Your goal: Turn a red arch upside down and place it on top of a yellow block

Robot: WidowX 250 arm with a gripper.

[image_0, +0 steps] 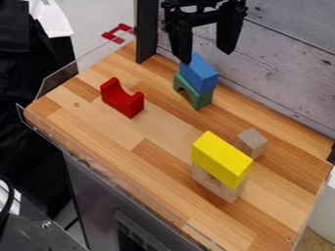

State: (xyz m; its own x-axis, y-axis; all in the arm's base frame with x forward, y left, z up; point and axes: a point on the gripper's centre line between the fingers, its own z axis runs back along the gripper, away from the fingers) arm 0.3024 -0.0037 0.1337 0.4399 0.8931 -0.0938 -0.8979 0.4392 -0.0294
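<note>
Nearest, the yellow block [220,158] lies across a pale wooden block [210,184], with a small wooden cube [252,142] just behind. Across a broad stretch of table [160,130], the red arch [120,102] sits hollow upward near the clear rim [60,78]. Farther, a blue block [199,74] tops a green arch [200,100] near the wall [275,73]; above hangs the end effector [206,58], fingers wide apart.

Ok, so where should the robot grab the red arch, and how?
I'd come straight down and pinch the red arch at its middle, one jaw on each long flat side. It lies hollow side up, so the middle is low: the jaws should probably reach down below the tops of the two raised ends.
</note>
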